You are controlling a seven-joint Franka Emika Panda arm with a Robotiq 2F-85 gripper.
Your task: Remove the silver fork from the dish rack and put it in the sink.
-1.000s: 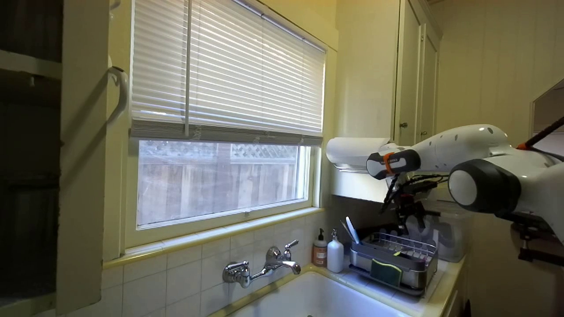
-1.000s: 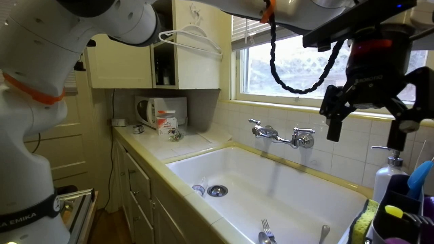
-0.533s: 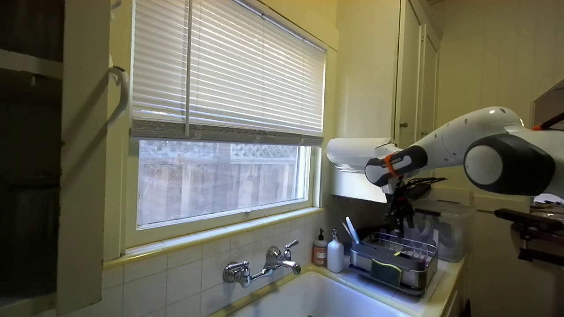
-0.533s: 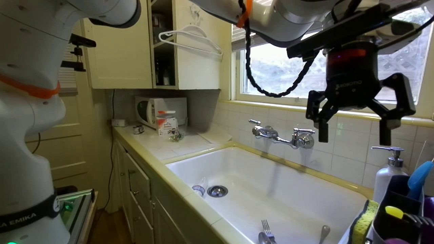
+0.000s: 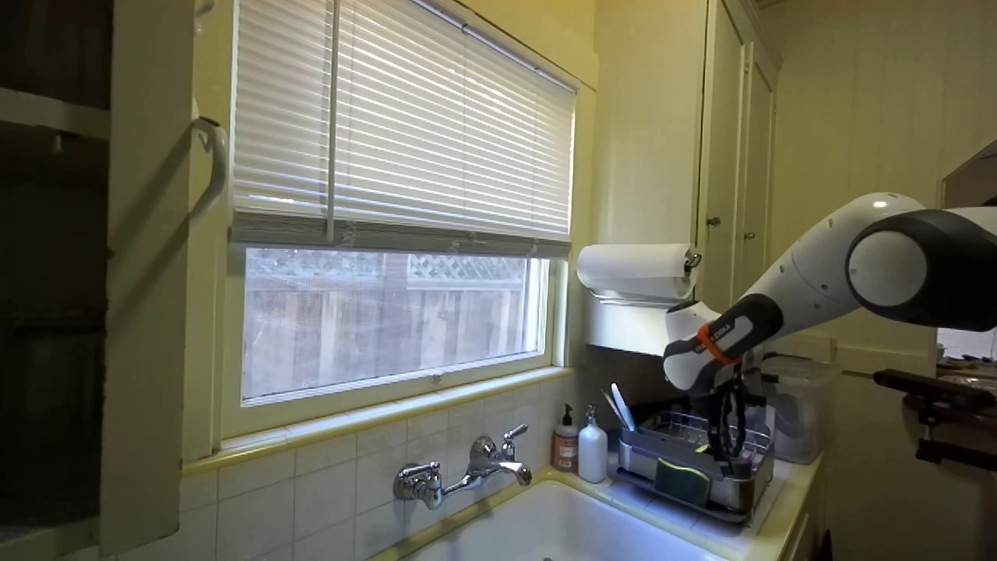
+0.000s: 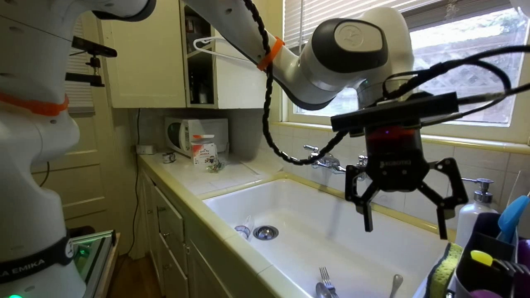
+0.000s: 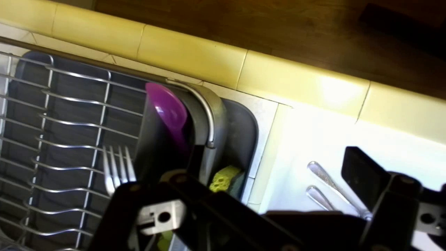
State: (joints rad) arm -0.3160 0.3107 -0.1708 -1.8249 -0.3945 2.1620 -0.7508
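Your gripper (image 6: 405,234) stands spread, nothing held. Silver fork (image 7: 116,182): tines up in the dish rack (image 5: 646,450), inward of the counter's floor-side edge (image 7: 191,59); handle hard to see. Wrist view puts it outside your finger gap, so shift rackward until you straddle its neck. Avoid the purple utensil (image 7: 169,106), pinch, draw straight up, cross to the sink (image 6: 331,248).

Gripper (image 6: 405,234) held above sink (image 6: 298,223) level, jaws spread. Fork (image 6: 513,268) seen by its tines in rack (image 6: 488,242) beside sink. Second fork (image 6: 326,278) and spoon (image 6: 322,290) seen in sink. Tap (image 6: 329,161) mounted behind sink, partly hidden.
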